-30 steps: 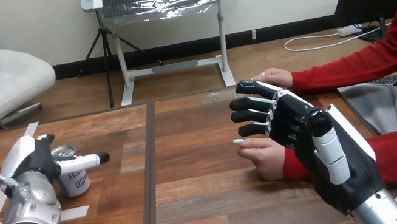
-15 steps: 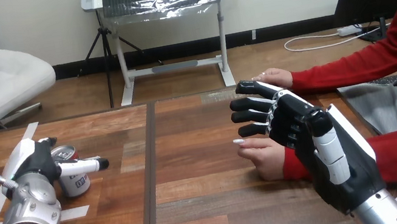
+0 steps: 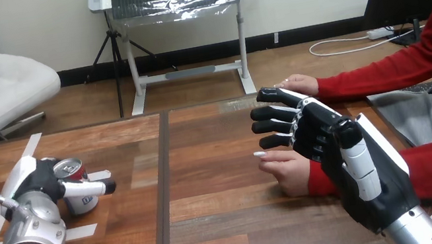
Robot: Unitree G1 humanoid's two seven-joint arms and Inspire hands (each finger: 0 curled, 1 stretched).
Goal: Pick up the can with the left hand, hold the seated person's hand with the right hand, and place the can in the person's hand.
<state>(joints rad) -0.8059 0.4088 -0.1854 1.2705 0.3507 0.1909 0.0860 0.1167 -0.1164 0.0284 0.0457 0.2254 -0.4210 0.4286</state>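
- The left hand [image 3: 43,183] was seen at the left end of the desk [image 3: 219,229], set against the can's left side, with part of it reaching across the can's near face. Whether it was closed on the can could not be told.
- The can [image 3: 83,203] was found upright on the desk, its base on the wood, so the pick-up was judged not yet done.
- For a sound pick-up, the can should be taken round its middle from both sides and squeezed before any lift. A grip set too high or too loose would likely tip or slide the light, smooth can.
- The lift should be made straight up and the can kept upright while it is carried to the right.
- The person's nearer hand [image 3: 285,167] was laid on the desk right of centre, well apart from the can, showing from under the right hand's near edge.
- The right hand [image 3: 338,147] was held on edge over that hand's wrist, its fingers [image 3: 269,112] straight and spread, gripping nothing. Contact between the two could not be judged.
- The right hand should be closed gently round the person's hand and the palm turned up before the can is brought over.
- The person's farther hand [image 3: 299,84] was rested flat on the desk beyond the right hand's fingertips.
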